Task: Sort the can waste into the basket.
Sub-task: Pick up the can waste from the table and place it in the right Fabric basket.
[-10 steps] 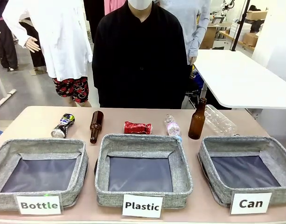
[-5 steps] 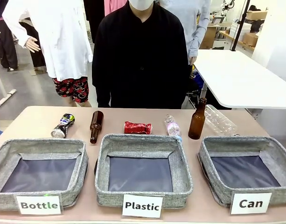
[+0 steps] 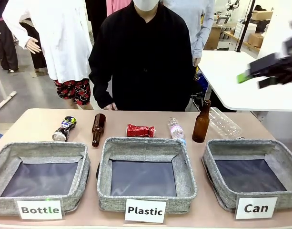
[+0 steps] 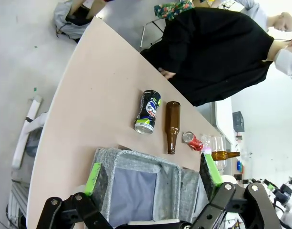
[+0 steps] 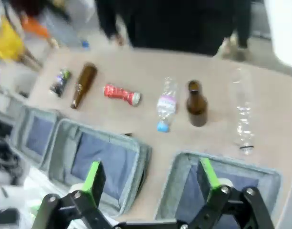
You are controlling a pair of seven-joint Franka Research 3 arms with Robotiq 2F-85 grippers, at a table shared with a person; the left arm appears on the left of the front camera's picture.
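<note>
Your right gripper [image 3: 253, 79] has swung into the front view, high up on the right, above the table [image 3: 36, 119]. Its fingers stand apart and hold nothing. The red can [image 3: 140, 130] lies behind the Plastic basket [image 3: 145, 143]. The dark can [image 3: 65, 128] lies behind the Bottle basket [image 3: 41, 147]. Both are well apart from the Can basket [image 3: 241, 143] on the right.

From the left wrist, your left gripper [image 4: 150, 164] is wide open with nothing in it, over a grey basket. The dark can lies past it, beside a brown bottle [image 4: 172, 125].

From the right wrist, the picture is blurry. The right gripper is wide open, high over the baskets.
</note>
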